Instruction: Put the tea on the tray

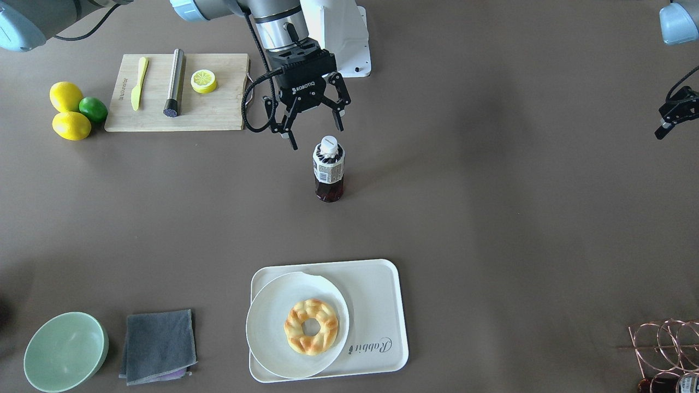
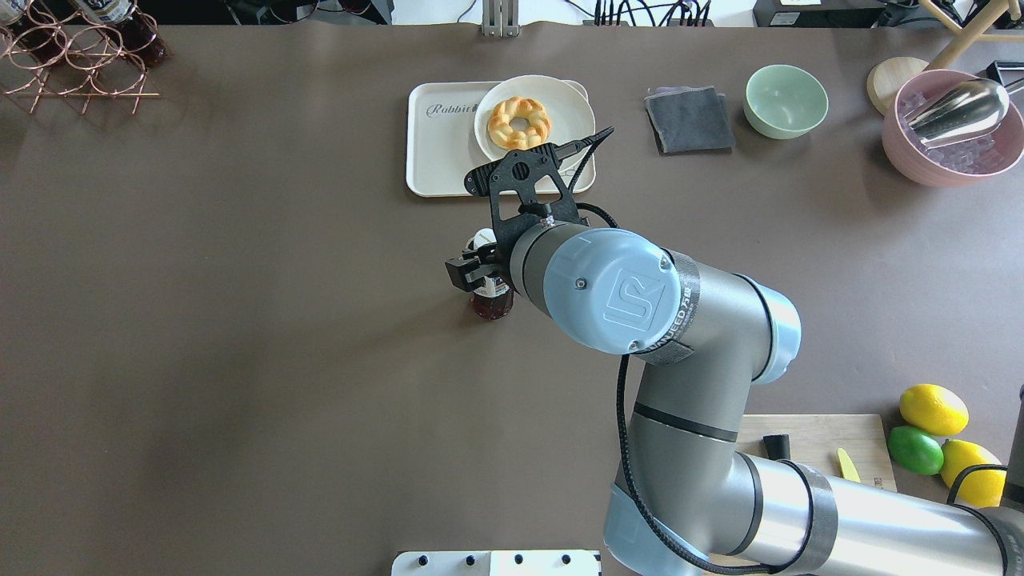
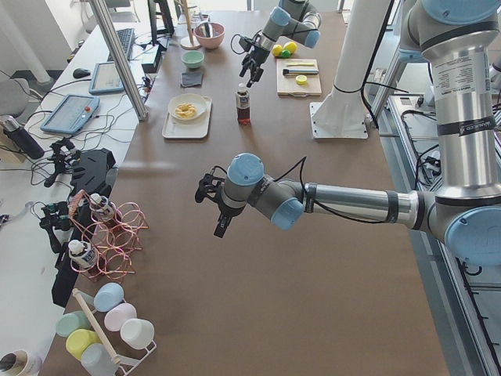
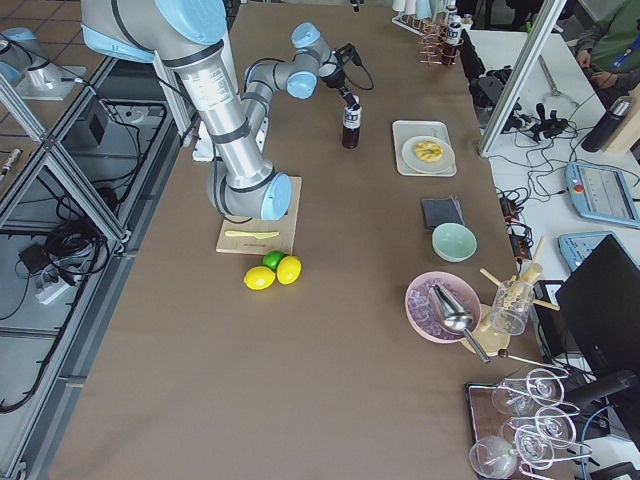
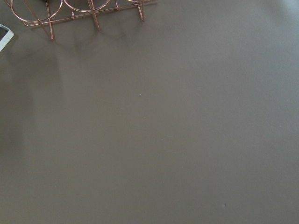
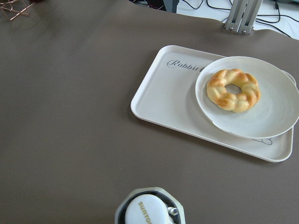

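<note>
Right gripper [image 1: 315, 130], jaws spread wide and empty, hangs close above 1 upright tea bottle [image 1: 329, 173].
The bottle stands on the brown table [image 1: 491, 218], well apart from 1 cream tray [image 1: 382, 295] carrying 1 plate [image 1: 267, 327] and 1 doughnut [image 1: 311, 326]. Left gripper [image 1: 674, 112] hovers far off; it is wide open. Around: 2 lemons [image 1: 65, 96], 1 lime [image 1: 93, 109], 1 green bowl [image 1: 65, 352], 1 grey cloth [image 1: 158, 345]. Only side views show desks [image 3: 47, 149] with tablets [image 3: 70, 113]; the right wrist view catches the bottle's top, the tray, plate and doughnut.
</note>
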You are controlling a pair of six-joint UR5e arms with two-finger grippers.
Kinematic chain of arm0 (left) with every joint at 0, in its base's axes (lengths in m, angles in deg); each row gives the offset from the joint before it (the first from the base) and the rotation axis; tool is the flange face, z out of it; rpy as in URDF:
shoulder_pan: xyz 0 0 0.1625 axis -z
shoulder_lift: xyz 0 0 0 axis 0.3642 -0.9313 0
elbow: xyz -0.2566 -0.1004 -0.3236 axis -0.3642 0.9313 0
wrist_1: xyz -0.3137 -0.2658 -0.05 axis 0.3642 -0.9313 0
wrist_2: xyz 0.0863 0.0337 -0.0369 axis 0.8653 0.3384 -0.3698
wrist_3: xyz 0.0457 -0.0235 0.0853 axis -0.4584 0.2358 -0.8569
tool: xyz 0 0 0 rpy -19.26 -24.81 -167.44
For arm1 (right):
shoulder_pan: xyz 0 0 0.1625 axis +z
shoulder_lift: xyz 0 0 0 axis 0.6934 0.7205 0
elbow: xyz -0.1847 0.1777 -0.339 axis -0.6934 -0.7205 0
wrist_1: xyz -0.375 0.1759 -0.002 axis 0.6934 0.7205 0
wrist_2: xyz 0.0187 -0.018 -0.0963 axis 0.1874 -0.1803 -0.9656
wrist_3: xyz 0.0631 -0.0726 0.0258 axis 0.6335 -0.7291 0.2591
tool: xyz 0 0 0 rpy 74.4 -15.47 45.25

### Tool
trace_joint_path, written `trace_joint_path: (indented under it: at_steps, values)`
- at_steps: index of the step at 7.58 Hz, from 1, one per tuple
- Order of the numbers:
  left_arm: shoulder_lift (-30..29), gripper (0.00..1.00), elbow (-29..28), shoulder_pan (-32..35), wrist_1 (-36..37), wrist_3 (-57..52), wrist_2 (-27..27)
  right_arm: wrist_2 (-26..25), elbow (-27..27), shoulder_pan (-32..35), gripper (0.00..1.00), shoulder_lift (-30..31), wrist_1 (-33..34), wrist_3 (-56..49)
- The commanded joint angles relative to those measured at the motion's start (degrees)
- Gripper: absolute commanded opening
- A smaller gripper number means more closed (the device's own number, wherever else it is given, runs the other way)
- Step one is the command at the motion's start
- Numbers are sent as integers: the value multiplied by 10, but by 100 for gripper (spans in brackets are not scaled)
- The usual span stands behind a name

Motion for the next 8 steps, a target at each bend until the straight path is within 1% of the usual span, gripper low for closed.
trace_joint_path:
  at_steps: [1,3,5,8]
  values:
    - [8,100,0,1,-15,0,-3,-33,-5,-18,97,-6,0,4]
    - [16,100,0,1,-22,0,-3,-44,-14,-27,92,-14,-1,13]
    - [23,100,0,1,-32,0,-4,-45,-20,-27,79,-14,-2,12]
    - [29,100,0,1,-40,0,-4,-52,-22,-26,74,-14,-3,11]
